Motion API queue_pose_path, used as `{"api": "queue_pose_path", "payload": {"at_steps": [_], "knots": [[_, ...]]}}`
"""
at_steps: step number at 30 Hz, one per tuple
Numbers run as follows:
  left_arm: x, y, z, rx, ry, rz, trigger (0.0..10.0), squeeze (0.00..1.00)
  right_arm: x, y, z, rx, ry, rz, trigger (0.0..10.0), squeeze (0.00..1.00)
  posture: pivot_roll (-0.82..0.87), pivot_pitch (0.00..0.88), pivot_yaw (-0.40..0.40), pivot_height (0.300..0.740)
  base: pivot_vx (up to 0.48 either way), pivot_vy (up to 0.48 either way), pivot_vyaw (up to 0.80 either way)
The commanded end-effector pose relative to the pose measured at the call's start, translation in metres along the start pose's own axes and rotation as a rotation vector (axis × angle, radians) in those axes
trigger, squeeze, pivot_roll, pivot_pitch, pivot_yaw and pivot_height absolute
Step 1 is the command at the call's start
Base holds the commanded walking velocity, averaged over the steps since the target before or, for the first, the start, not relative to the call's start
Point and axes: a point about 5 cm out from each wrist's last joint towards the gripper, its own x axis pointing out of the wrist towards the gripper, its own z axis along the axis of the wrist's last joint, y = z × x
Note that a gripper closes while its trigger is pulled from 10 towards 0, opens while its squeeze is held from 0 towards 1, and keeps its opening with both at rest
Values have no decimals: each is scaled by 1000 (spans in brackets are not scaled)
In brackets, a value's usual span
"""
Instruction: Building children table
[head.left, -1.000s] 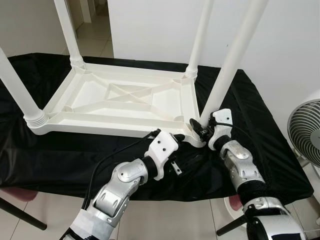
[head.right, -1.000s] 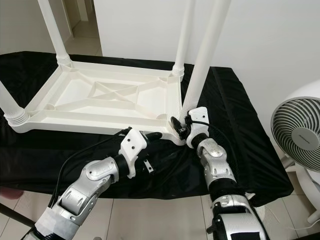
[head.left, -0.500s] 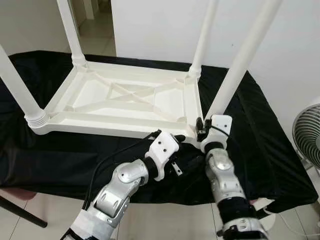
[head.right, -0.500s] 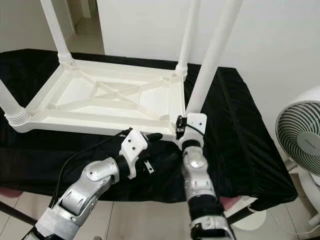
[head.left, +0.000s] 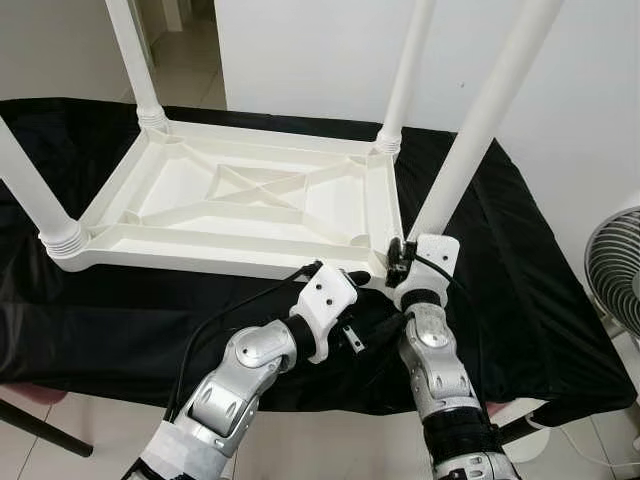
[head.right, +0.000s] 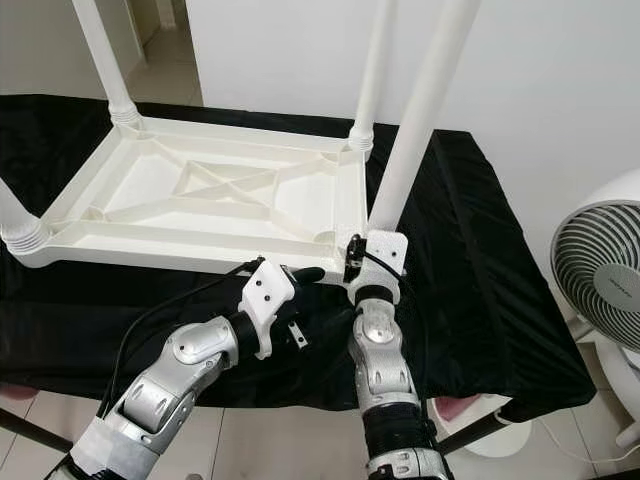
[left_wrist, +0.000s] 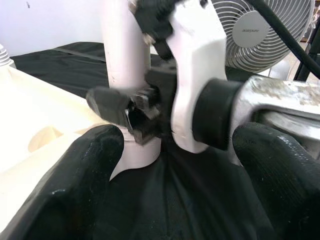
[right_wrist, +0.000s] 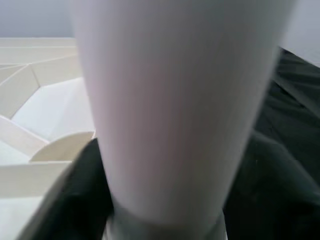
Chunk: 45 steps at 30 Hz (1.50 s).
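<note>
Right claw (head.left: 400, 262) pinches base of near-right leg (head.left: 470, 145) at upturned children table (head.left: 240, 205) corner on black-draped bench (head.left: 520, 280). Left claw (head.left: 352, 280) spread, just beside. Risk: leg leans, could jam crooked or pop out.

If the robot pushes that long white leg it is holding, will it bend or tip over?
Probably not bend: the leg looks like thick, stiff plastic tube. It may wobble, since it leans a bit at the table frame's corner. The right gripper clasps its base, which should steady it. The smooth surface could be slippery.
</note>
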Motion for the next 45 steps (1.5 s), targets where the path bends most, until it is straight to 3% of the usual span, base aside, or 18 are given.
{"api": "queue_pose_path", "payload": {"at_steps": [1, 5, 9, 10, 11, 13, 16, 18, 21, 25, 32, 33, 34, 45], "knots": [[0, -3, -1, 10, 8, -28, 10000, 0, -2, 0, 4, 31, -14, 20, 10000, 1000, 86, 13, -58, 740, 0, 0, 0], [1, -3, -1, 10, 8, -27, 10000, 0, 0, 1, 9, 67, -37, 98, 10000, 1000, 84, 12, -59, 740, 0, 0, 0], [1, -3, -1, 9, 6, -24, 10000, 0, 8, -1, 18, 113, -38, 338, 10000, 1000, 83, 15, -61, 740, 0, 0, 0], [1, -3, -1, 9, 6, -24, 10000, 0, 10, -3, 17, 98, -25, 392, 10000, 0, 80, 15, -59, 740, 0, 0, 0], [1, -3, -1, 9, 6, -24, 10000, 0, 10, -3, 17, 98, -25, 392, 10000, 0, 80, 15, -59, 740, 0, 0, 0], [1, -3, -1, 10, 5, -25, 10000, 0, 11, -6, 17, 47, -10, 532, 10000, 0, 80, 15, -59, 740, 0, 0, 0], [2, -2, -1, 10, 5, -25, 10000, 0, 11, -9, 18, 29, -6, 577, 10000, 0, 80, 15, -59, 740, 0, 0, 0], [2, -1, 0, 15, 4, -23, 10000, 0, 20, -23, 18, -60, 2, 623, 10000, 0, 81, 14, -56, 740, 0, 0, 0], [2, 0, 0, 16, 4, -23, 10000, 0, 26, -30, 19, -105, 15, 656, 10000, 0, 81, 14, -54, 740, 0, 0, 0], [2, 0, 1, 16, 3, -23, 10000, 0, 30, -32, 16, -176, 41, 747, 10000, 0, 82, 19, -51, 740, 0, 0, 0], [2, 2, 1, 18, 4, -16, 10000, 0, 36, -31, 8, -192, 88, 817, 10000, 0, 87, 25, -48, 740, 0, 0, 0], [2, 3, 2, 19, 4, -14, 10000, 0, 37, -31, 6, -190, 98, 826, 3569, 0, 90, 25, -48, 740, 0, 0, 0], [1, 3, 2, 21, 5, -11, 10000, 0, 37, -30, 4, -183, 107, 832, 0, 0, 94, 26, -49, 740, 0, 0, 0], [0, 4, 2, 24, 5, -5, 10000, 0, 35, -33, -8, -157, 153, 840, 0, 0, 96, 32, -46, 740, 0, 0, 0]]}}
